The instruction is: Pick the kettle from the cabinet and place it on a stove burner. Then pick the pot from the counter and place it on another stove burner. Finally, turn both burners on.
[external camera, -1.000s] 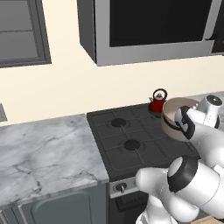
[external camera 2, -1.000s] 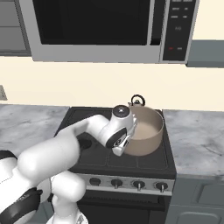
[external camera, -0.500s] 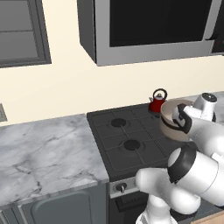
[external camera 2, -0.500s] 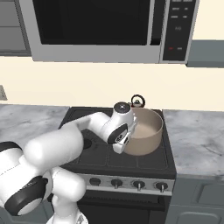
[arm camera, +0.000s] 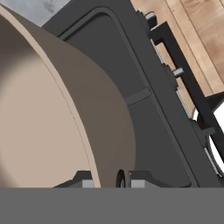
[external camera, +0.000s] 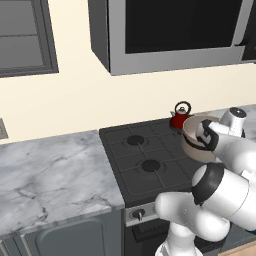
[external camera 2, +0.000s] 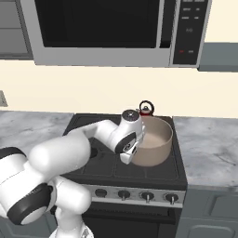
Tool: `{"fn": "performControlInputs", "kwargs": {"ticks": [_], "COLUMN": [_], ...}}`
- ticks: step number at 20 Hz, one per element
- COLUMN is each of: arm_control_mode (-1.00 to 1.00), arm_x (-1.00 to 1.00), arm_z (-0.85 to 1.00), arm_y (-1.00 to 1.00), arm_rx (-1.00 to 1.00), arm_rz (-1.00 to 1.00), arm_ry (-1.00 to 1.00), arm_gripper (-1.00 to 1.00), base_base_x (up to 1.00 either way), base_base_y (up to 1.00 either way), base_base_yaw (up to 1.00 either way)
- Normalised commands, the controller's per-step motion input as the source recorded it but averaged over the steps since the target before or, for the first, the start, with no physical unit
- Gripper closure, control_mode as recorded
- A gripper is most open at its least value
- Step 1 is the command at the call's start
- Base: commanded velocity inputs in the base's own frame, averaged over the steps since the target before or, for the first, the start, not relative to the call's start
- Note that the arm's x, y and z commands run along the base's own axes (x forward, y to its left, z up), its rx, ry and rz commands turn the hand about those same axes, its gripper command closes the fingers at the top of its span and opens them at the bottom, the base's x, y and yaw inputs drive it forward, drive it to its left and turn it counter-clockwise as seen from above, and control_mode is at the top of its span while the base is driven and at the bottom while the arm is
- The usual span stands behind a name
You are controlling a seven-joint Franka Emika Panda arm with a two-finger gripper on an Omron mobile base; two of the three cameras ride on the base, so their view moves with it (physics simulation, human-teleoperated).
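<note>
Hand (arm camera: 107, 180) is nearly closed, pinching the rim of the pot (external camera 2: 155, 142); in the hand view one dark fingertip (arm camera: 81, 178) sits on the pale inside of the wall, the other on the brown outside. The pot is about upright, its opening facing up, and held over the right side of the stove (external camera: 131, 162). Whether its bottom touches the grates cannot be told.

The kettle (external camera: 180, 116) stands upright on the back right burner, just behind the pot; in the right base view its black loop handle and red top show above the pot's far rim.

The two left burners (external camera: 143, 165) are bare. Silver knobs (external camera 2: 146, 197) line the front edge of the stove. Marble surface (external camera: 45, 172) lies to either side of the stove. The microwave (external camera 2: 107, 28) hangs above the stove, with a dark grey cabinet (external camera: 22, 37) to its left.
</note>
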Motion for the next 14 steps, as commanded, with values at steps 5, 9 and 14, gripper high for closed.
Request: {"fn": "performControlInputs", "kwargs": {"ticks": [5, 9, 14], "arm_control_mode": [-1.0, -1.0, -1.0], "arm_x": [0.06, 0.09, 0.14], "arm_z": [-0.06, -0.06, -0.06], "arm_y": [0.0, 0.0, 0.0], "arm_rx": [0.01, 0.01, 0.01], "arm_rz": [0.0, 0.0, 0.0], "arm_ry": [0.01, 0.01, 0.01], "arm_gripper": [1.0, 1.0, 1.0], "base_base_x": [0.0, 0.0, 0.0], "base_base_y": [0.0, 0.0, 0.0], "base_base_yaw": [0.0, 0.0, 0.0]}}
